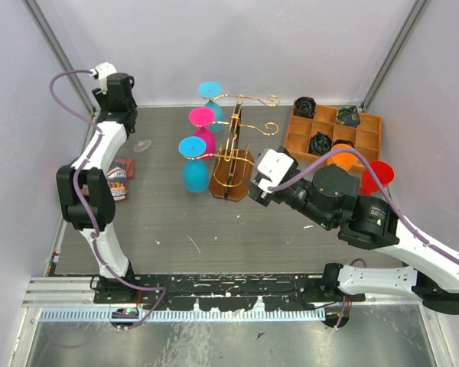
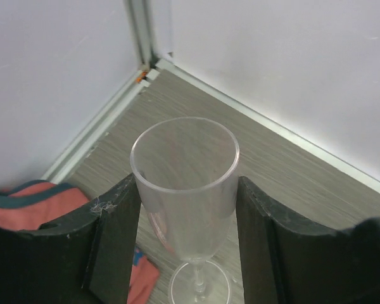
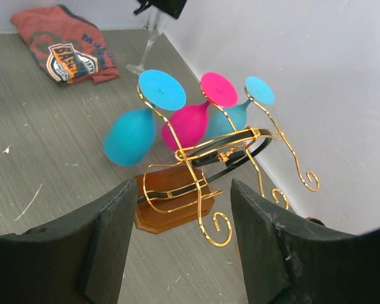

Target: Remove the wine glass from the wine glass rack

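The gold wire wine glass rack (image 1: 237, 149) stands on its brown wooden base (image 1: 231, 183) mid-table. A blue wine glass (image 1: 195, 172), a pink one (image 1: 203, 118) and a light blue one (image 1: 209, 90) hang upside down on its left arms. In the right wrist view the rack (image 3: 223, 152) and the blue glass (image 3: 131, 136) are straight ahead. My right gripper (image 1: 254, 191) (image 3: 183, 187) is open and empty, just right of the rack. My left gripper (image 1: 116, 111) (image 2: 187, 183) is at the back left, its fingers holding a clear flute glass (image 2: 183, 171).
An orange-brown compartment tray (image 1: 294, 138) with dark items sits back right. An orange glass (image 1: 342, 157) and a red glass (image 1: 377, 174) are beside it. A folded red shirt (image 1: 120, 180) (image 3: 66, 44) lies at the left. Walls close the left, back and right.
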{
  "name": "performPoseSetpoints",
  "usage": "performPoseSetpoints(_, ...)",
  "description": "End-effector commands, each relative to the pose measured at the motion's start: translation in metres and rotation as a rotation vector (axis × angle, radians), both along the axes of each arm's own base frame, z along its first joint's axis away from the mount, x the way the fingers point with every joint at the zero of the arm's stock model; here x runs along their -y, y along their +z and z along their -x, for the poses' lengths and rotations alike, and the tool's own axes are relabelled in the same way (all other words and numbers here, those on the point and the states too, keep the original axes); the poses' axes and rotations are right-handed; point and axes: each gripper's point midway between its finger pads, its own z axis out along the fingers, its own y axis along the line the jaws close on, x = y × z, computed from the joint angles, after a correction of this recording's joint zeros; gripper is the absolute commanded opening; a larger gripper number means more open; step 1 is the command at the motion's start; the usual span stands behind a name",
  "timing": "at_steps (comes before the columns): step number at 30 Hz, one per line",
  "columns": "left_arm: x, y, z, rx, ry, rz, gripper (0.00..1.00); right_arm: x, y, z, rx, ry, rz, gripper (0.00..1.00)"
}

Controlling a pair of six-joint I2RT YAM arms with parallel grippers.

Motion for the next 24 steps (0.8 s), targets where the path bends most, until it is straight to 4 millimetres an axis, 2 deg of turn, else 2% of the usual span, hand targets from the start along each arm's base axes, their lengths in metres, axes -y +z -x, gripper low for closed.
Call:
performPoseSetpoints(1,-0.018,0.008,-0.008,0.127,0.141,-0.102,0.49,0.0,0.016,-0.007,0.036,-0.039,-0.054,0.66)
performPoseSetpoints(5,-0.017,-0.005,-0.012,0.145,0.158,-0.113,0.49,-0.005,0.009,-0.013,0.038,-0.058,-0.017,0.66)
performPoseSetpoints(9,-0.02,-0.01,-0.012,0.175,0.187,-0.166,0.48,-0.01,0.003,-0.017,0.036,-0.064,0.006,0.65)
performPoseSetpoints(14,-0.021,-0.023,-0.014,0.184,0.198,-0.222,0.5,-0.016,0.004,-0.015,0.035,-0.038,-0.01,0.65)
performPoseSetpoints(20,-0.02,-0.044,-0.013,0.195,0.205,-0.222,0.51,-0.012,0.001,-0.023,0.039,-0.067,-0.003,0.65)
performPoseSetpoints(24,-0.015,-0.051,-0.013,0.202,0.202,-0.221,0.51,-0.011,0.002,-0.024,0.026,-0.053,-0.02,0.65)
